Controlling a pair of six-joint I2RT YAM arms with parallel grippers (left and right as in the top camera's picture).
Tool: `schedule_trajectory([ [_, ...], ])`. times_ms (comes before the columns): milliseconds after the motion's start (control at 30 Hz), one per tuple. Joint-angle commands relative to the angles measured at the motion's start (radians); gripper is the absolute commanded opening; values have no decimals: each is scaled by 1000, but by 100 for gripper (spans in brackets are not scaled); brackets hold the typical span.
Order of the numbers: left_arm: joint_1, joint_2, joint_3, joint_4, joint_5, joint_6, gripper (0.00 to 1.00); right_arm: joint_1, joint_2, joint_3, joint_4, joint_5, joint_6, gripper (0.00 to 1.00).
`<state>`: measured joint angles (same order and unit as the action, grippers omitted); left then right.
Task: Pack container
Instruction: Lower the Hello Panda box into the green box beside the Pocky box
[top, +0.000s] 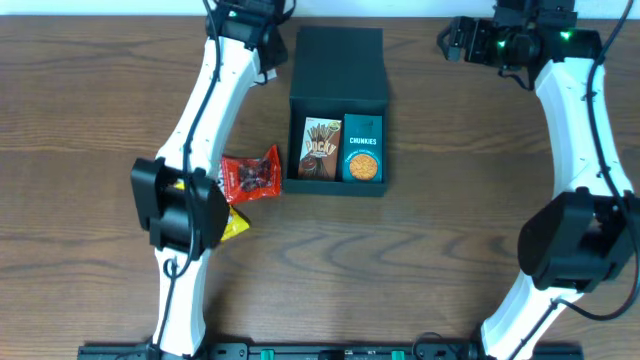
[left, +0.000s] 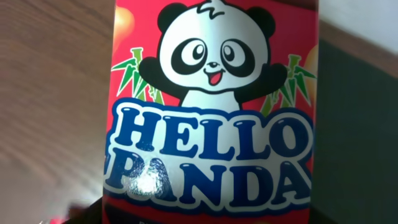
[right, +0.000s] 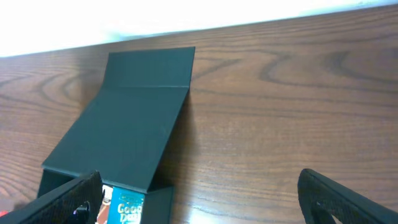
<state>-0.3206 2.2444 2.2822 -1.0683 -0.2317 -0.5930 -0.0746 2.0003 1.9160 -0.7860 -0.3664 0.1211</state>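
The dark teal container (top: 336, 185) stands open at the table's middle back, its flap lid (top: 336, 62) laid back. Inside lie a brown Pocky box (top: 320, 148) and a teal Chunkies carton (top: 362, 148). My left gripper (top: 262, 45) is at the lid's left edge. A red Hello Panda box (left: 211, 124) fills the left wrist view, held in its jaws; the jaws themselves are mostly hidden. My right gripper (top: 455, 40) is open and empty, to the right of the lid. The right wrist view shows the lid (right: 137, 106) between its spread fingers (right: 205, 199).
A red snack bag (top: 250, 177) lies left of the container. A yellow pack (top: 234, 224) lies partly under the left arm. The table's back edge meets a white wall (right: 186, 15) just behind the lid.
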Motion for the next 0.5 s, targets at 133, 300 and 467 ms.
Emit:
schedule_trajectory([
  [133, -103, -33, 5, -198, 91, 29, 52, -81, -13, 20, 11, -9, 43, 99],
  [300, -180, -31, 3, -232, 100, 52, 51, -125, -13, 21, 9, -55, 50, 99],
  [467, -243, -27, -37, -240, 102, 59, 52, -142, -13, 21, -8, -87, 50, 99],
])
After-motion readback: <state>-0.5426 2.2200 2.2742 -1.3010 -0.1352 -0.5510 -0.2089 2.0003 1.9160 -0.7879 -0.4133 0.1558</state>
